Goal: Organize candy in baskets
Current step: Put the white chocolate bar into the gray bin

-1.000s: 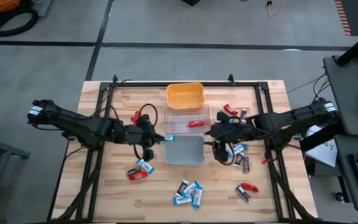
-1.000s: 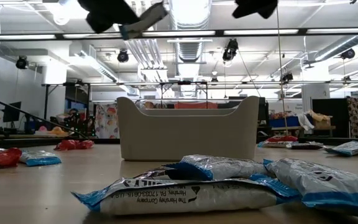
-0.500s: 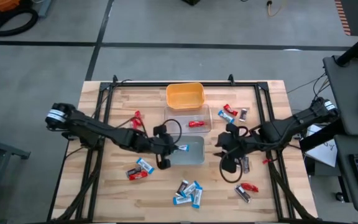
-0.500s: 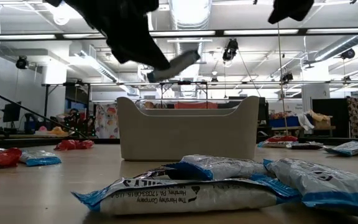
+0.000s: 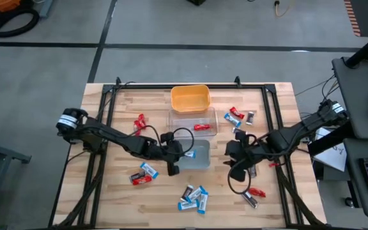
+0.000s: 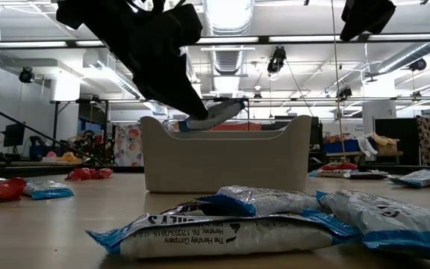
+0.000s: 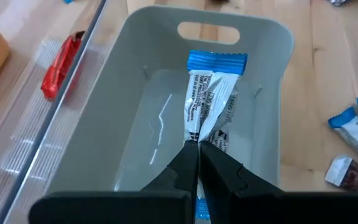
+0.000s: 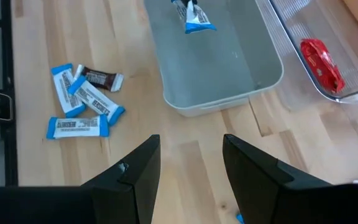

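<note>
Three baskets stand in a row down the table's middle: yellow (image 5: 190, 98), clear (image 5: 183, 122) with a red bar (image 5: 201, 126) lying in it, and grey-blue (image 5: 200, 161). My left gripper (image 5: 178, 154) is over the grey-blue basket (image 7: 104, 143), shut on a blue-and-white candy bar (image 7: 209, 99). The low view shows that bar (image 6: 213, 114) just above the basket's rim (image 6: 226, 133). My right gripper (image 5: 230, 162) hangs open above the table, right of the grey-blue basket (image 8: 219, 56). Loose candy (image 5: 193, 197) lies scattered on the wood. My left gripper pinches the blue-and-white bar near its middle between its two fingers. It comes slanting down from the table's left, with the fingers along the bar. The bar sticks out past the fingertips, lifted clear over the basket's inside and slightly tilted.
A cluster of blue-and-white and brown bars (image 8: 82, 102) lies near the table's near edge. More bars lie at the left (image 5: 142, 174), by the clear basket's left (image 5: 139, 120), at the far right (image 5: 238, 115) and at the near right (image 5: 251, 193). A black frame (image 5: 107, 102) borders the table.
My left gripper has carried the blue-and-white bar rightward and toward the near edge, from beside the clear basket to over the grey-blue one, and lowered it to just above the rim. My right gripper has moved toward the near edge, away from the clear basket.
</note>
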